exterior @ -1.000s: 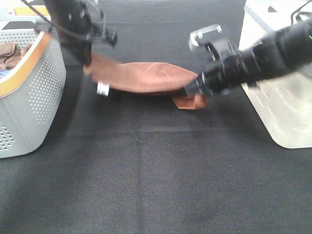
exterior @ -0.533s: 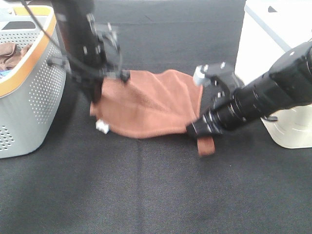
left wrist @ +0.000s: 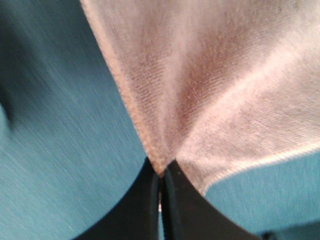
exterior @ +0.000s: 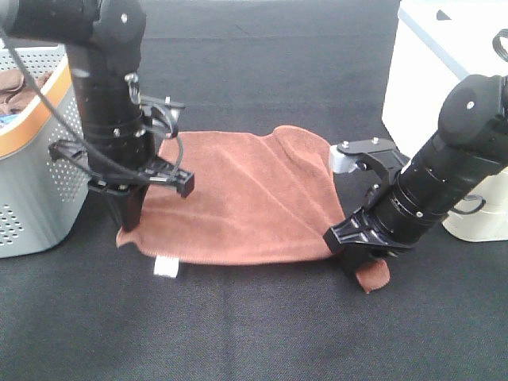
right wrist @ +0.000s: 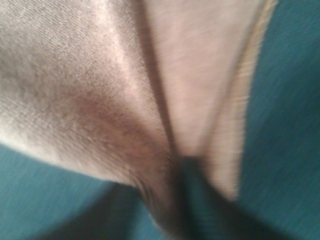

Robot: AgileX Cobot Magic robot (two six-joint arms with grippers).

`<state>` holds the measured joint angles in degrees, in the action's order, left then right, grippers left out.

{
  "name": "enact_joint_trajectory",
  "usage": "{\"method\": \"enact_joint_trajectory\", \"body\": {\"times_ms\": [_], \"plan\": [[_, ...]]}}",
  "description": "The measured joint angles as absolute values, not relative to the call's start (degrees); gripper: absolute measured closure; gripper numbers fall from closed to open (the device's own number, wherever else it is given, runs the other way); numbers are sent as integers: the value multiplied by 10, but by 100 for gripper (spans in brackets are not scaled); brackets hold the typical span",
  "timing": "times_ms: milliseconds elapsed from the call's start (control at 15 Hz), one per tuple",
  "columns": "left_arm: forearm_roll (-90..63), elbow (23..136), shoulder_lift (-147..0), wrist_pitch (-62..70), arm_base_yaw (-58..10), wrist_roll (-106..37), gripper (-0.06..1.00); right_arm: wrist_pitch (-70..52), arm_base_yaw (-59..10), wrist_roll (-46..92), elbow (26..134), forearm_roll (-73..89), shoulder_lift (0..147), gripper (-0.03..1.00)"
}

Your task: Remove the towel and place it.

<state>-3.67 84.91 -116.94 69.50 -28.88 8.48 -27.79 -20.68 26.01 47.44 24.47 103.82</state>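
Note:
The reddish-brown towel (exterior: 246,190) lies spread nearly flat on the black table, its small white tag (exterior: 166,267) at the near left hem. My left gripper (exterior: 129,226) points down at the towel's near left corner. In the left wrist view its fingers (left wrist: 161,175) are shut on that corner of the towel (left wrist: 215,75). My right gripper (exterior: 359,266) is down at the near right corner, where a bit of cloth pokes out past it. In the blurred right wrist view its fingers (right wrist: 165,200) stand slightly apart with a fold of towel (right wrist: 100,75) between them.
A grey perforated basket (exterior: 40,182) with an orange rim stands at the left, with a bunched brown cloth (exterior: 20,83) inside. A white container (exterior: 429,71) stands at the right, close behind the right arm. Black table covering (exterior: 254,333) runs to the near edge.
Both arms came toward the near edge and down, stretching the hanging towel out and laying it flat. The right gripper's fingers have parted; the left stays shut on its corner.

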Motion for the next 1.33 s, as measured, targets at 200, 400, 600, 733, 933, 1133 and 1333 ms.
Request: {"method": "enact_joint_trajectory", "body": {"times_ms": [200,400,600,733,933,1133,1333], "plan": [[-66,842,-1159,694,-289,74,93,-352,-207,257,485,245,1038,32],[-72,842,-1145,694,-289,70,63,-462,-207,180,537,238,1038,25],[-75,842,-1113,694,-289,61,25,-566,-207,109,580,189,1017,25],[-75,842,-1088,694,-289,59,22,-581,-207,103,582,176,998,25],[-56,842,-972,693,-289,57,22,-608,-207,97,582,161,924,25],[0,842,-832,695,-289,57,22,-635,-207,96,554,147,816,25],[5,811,-709,696,-289,57,22,-639,-207,96,471,109,688,25]]}}
